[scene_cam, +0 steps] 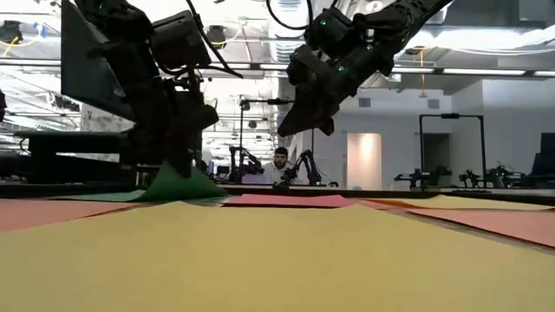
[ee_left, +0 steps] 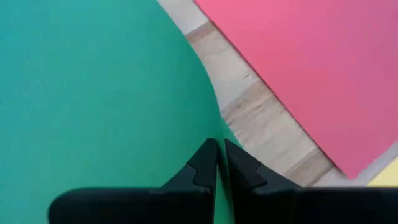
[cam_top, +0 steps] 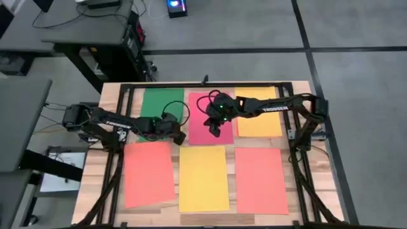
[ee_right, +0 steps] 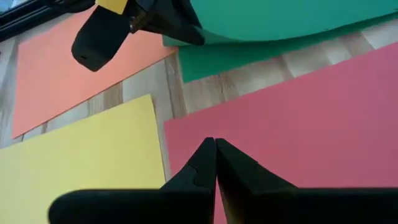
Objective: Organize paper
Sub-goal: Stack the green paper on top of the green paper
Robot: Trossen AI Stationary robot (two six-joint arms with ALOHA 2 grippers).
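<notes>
Pinching the green sheet at its corner

Reaching from the left of the high view toward the middle, the left arm lies low over the desk (cam_top: 95, 184), and its left tool (cam_top: 180, 136) is at the lower right corner of the green sheet (cam_top: 156, 102). In the left wrist view the two fingers (ee_left: 205, 165) are pressed together with the green edge between them, so this tool is closed on the green sheet. The low view shows what the high view does not: that corner is lifted from the desk into a small peak, left of centre in the frame.

The right arm comes from the right side of the high view, and the right tool (cam_top: 213, 130) hangs over the pink-red sheet (cam_top: 198, 108) in the upper middle. Its fingers are closed and hold nothing; in the low view it is clearly above the paper, not touching.

Six sheets lie in two rows. Upper row: green, pink-red, yellow sheet (cam_top: 261, 117). Lower row: red-orange sheet (cam_top: 149, 173), yellow sheet (cam_top: 203, 178), and a second red-orange sheet (cam_top: 261, 179). Narrow strips of bare wood separate them, and the lower row is free of both arms.

A person (scene_cam: 279, 165) sits far behind the desk in the low view.
</notes>
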